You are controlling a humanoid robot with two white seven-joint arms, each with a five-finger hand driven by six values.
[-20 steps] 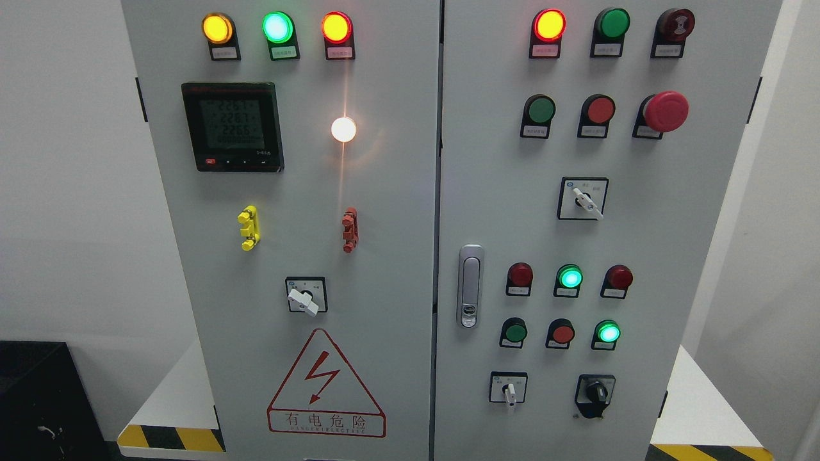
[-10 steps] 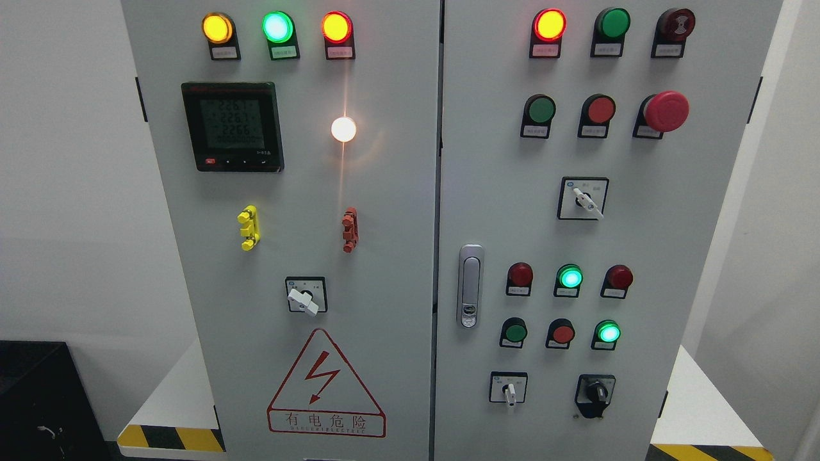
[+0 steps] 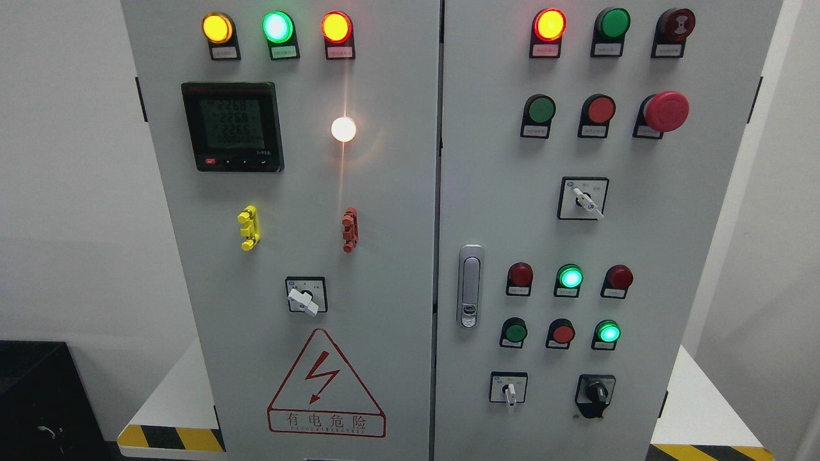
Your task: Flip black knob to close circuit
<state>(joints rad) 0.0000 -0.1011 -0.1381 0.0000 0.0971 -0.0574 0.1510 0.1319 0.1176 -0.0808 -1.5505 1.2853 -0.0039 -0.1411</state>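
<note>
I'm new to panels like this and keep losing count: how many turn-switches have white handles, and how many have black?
White-handled switches: 3
Black knob: 1
Total: 4

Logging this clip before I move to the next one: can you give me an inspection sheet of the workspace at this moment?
Surface: grey two-door cabinet, doors shut, upright.
Job's things: black knob at the right door's lower right, untouched, handle roughly vertical.
Clutter: nothing seen.
Hands: neither in view.
Cables: nothing seen on the panel; a thin wire on the black box at lower left.
Surroundings: several lamps lit, including a white lamp; lit meter; red mushroom button; door latch; warning triangle; white walls; hazard striping on the base.
</note>
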